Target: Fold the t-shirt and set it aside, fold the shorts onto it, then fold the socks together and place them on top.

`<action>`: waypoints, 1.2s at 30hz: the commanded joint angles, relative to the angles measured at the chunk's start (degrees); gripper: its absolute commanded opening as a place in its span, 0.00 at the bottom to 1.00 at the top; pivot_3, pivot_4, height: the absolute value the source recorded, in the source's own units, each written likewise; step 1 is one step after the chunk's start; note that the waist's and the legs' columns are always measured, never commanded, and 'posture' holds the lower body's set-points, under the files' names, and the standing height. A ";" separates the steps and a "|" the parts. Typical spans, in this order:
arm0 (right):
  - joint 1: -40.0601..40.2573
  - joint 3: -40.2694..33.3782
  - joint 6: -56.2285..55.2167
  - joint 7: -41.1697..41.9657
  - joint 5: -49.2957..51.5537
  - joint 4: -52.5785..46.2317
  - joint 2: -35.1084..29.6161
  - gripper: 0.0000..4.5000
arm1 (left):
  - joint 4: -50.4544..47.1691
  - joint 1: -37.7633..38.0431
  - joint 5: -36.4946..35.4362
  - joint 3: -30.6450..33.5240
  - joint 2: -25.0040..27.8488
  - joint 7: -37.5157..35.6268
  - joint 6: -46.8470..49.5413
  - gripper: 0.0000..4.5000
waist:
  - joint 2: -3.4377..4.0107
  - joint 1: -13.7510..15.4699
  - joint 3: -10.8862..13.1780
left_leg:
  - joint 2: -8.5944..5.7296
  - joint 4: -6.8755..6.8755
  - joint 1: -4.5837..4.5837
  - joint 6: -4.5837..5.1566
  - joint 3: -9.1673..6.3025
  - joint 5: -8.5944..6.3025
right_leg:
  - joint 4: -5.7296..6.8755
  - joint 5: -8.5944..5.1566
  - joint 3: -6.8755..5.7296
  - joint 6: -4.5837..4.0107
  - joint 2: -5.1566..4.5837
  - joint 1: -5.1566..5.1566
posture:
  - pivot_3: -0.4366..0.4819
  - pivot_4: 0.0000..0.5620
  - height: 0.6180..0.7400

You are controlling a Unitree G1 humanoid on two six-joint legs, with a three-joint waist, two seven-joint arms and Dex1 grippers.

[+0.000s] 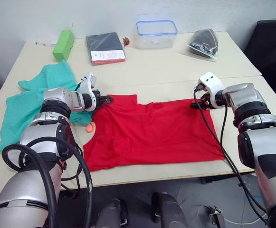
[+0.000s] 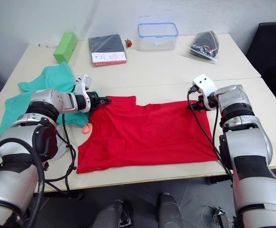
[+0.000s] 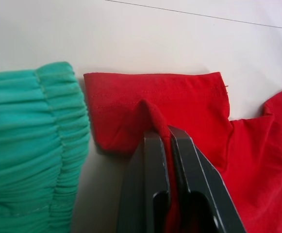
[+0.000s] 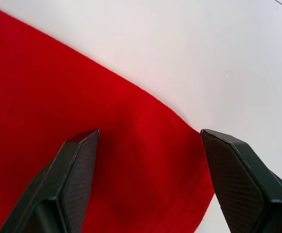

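Left gripper (image 3: 169, 133) pinches the t-shirt (image 1: 152, 130) sleeve near the table (image 1: 176, 61) middle; right gripper (image 4: 148, 138), spread wide, could miss its corner, skewing the fold.

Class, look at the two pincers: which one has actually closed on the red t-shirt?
The left pincer: it pinches a fold of the t-shirt sleeve beside the shorts. The right pincer is spread open over the cloth's corner.
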 commanded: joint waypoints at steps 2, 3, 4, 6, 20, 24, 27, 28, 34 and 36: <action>-0.59 -0.69 0.54 -0.97 0.25 0.49 0.28 0.62 | -0.81 -0.52 0.53 -0.55 0.54 -1.62 -0.71 0.00 | 0.00 0.00 0.00 | 0.00 0.00 0.00 0.00 0.00 0.00 | 0.00 0.00 0.00 0.00 0.00 0.00 | 0.48 0.27 1.00; -0.51 -0.71 0.47 -1.00 0.29 0.47 0.28 0.56 | -0.88 -0.44 0.64 -0.72 0.55 -1.98 -0.73 0.00 | 0.00 0.00 0.00 | 0.00 0.00 0.00 0.00 0.00 0.00 | 0.00 0.00 0.00 0.00 0.00 0.00 | 0.48 0.27 1.00; -0.47 -0.73 0.39 -1.00 0.31 0.46 0.26 0.48 | -0.91 -0.39 0.71 -0.82 0.55 -2.20 -0.74 0.00 | 0.00 -0.01 0.00 | -0.01 0.00 0.00 0.00 0.01 0.00 | 0.01 0.00 0.00 0.00 0.00 0.00 | 0.48 0.27 1.00; -0.40 -0.99 0.17 -0.99 0.58 0.42 0.21 0.34 | -1.08 -0.14 1.33 -1.59 0.62 -3.31 -1.18 0.00 | 0.00 -0.01 0.00 | -0.01 0.00 0.00 0.00 0.01 0.00 | 0.01 0.00 0.00 0.00 0.00 0.00 | 0.48 0.27 1.00; 0.46 -1.31 -3.42 -0.91 1.13 -0.41 -0.45 0.02 | -1.36 0.31 2.74 -3.29 1.21 -6.51 -3.09 0.00 | 0.00 -0.04 0.00 | -0.01 0.00 0.00 0.00 0.02 0.00 | 0.01 0.00 0.01 0.00 0.00 -0.01 | 0.48 0.27 1.00; -0.09 -2.35 -3.80 -1.97 1.85 -0.20 -0.42 0.02 | -1.25 0.31 3.45 -3.66 1.27 -5.57 -3.90 0.00 | 0.00 -0.03 0.00 | -0.01 0.00 0.00 0.00 0.02 0.00 | 0.01 0.00 0.02 0.00 0.00 -0.03 | 0.48 0.27 1.00; -0.43 -2.30 -3.73 -3.15 1.24 0.08 -0.23 0.14 | -1.19 0.10 3.39 -3.57 1.20 -5.88 -4.09 0.00 | 0.00 -0.03 0.00 | 0.00 -0.01 -0.01 0.00 0.03 0.00 | 0.01 0.00 0.02 0.00 0.00 -0.04 | 0.48 0.27 1.00; -0.53 -2.34 -3.71 -3.63 1.17 0.21 -0.12 0.19 | -1.22 0.00 3.39 -3.63 1.15 -6.16 -4.13 0.00 | 0.00 -0.04 0.00 | 0.00 -0.01 -0.01 0.00 0.03 0.00 | 0.01 0.00 0.02 0.00 0.01 -0.04 | 0.48 0.27 1.00; -1.22 -1.42 -0.15 -2.11 0.35 1.34 0.62 0.48 | -1.41 -0.33 3.82 -4.48 0.87 -7.47 -4.32 0.00 | 0.00 -0.04 0.00 | 0.00 -0.01 -0.01 0.00 0.04 0.00 | 0.01 0.00 0.03 0.00 0.01 -0.05 | 0.48 0.27 1.00; -1.43 -1.57 1.66 -1.78 0.48 1.77 0.86 0.48 | -1.42 -0.45 3.81 -4.52 0.84 -7.55 -4.32 0.00 | 0.00 -0.04 0.00 | 0.00 -0.01 -0.01 0.00 0.05 0.00 | 0.01 0.00 0.04 0.00 0.02 -0.05 | 0.48 0.27 1.00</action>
